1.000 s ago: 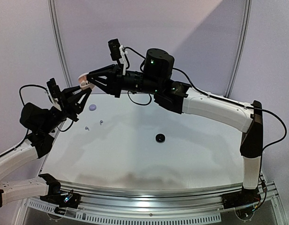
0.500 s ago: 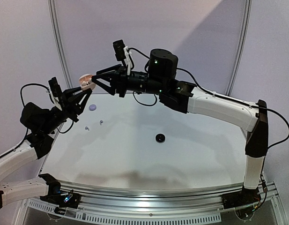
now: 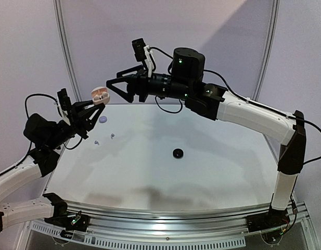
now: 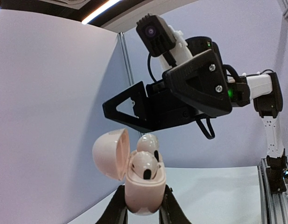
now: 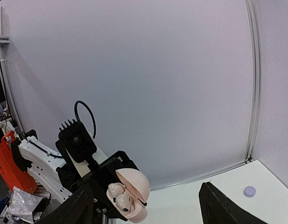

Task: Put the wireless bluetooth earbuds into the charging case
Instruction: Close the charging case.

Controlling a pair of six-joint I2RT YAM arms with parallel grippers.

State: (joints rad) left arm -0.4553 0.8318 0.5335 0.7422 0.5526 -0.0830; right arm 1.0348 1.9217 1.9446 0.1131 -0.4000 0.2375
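Observation:
A pale pink charging case (image 3: 100,95) hangs in the air at the back left with its lid hinged open. My left gripper (image 3: 96,105) is shut on its lower body. Two pale earbuds (image 4: 144,165) (image 4: 147,142) sit side by side in the case's wells (image 4: 143,189). My right gripper (image 3: 114,89) hovers just right of the case, open and empty, touching nothing. In the right wrist view the case (image 5: 134,198) shows low between my wide-apart fingers (image 5: 218,205).
Two tiny pale buds (image 3: 112,136) (image 3: 97,141) lie on the white table at the left. A lavender puck (image 3: 102,119) sits behind them, below the held case. A black puck (image 3: 177,153) lies near the table's middle.
My right gripper has opened and drawn back to the right, away from the case. The left gripper has kept the case, which now sits at about the same height.

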